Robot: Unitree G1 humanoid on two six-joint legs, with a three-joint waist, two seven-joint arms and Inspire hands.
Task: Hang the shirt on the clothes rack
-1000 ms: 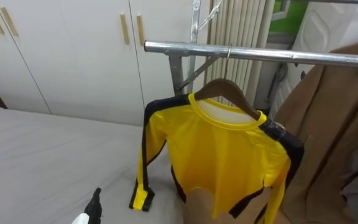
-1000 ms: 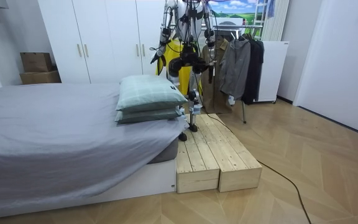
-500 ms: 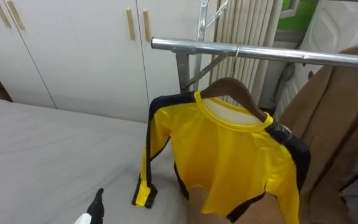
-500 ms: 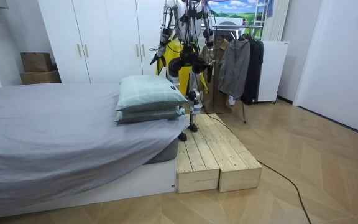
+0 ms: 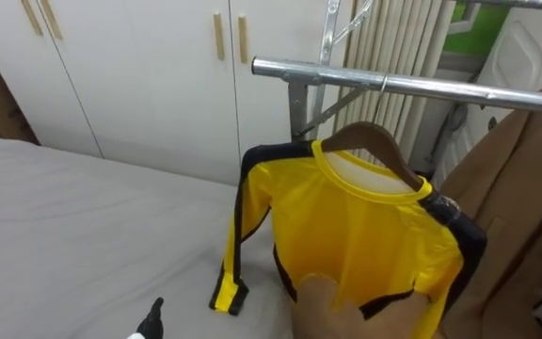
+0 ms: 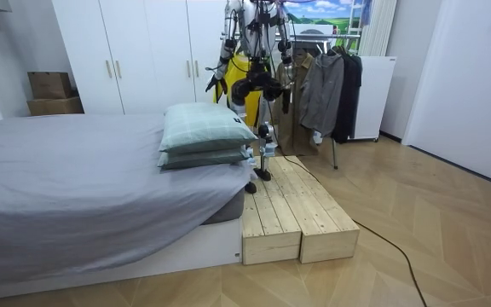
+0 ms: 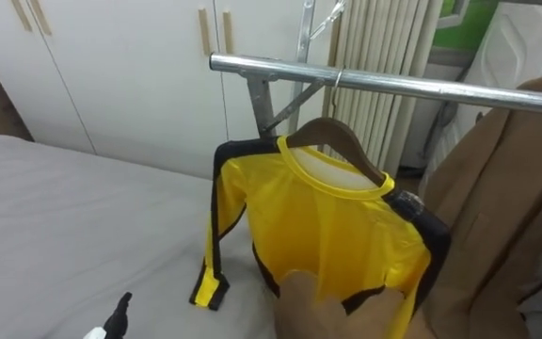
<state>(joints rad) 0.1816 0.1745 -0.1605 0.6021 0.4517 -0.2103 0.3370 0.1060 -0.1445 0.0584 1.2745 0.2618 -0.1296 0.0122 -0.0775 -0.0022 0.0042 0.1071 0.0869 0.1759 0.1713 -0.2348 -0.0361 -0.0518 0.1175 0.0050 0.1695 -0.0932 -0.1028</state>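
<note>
Hanging by a wooden hanger (image 5: 370,141) on the rail (image 5: 459,91) is the yellow shirt (image 5: 356,231); left hand is open.

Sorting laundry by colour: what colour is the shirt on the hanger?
The shirt is yellow with black shoulder and sleeve trim; clearest in the left eye view.
</note>
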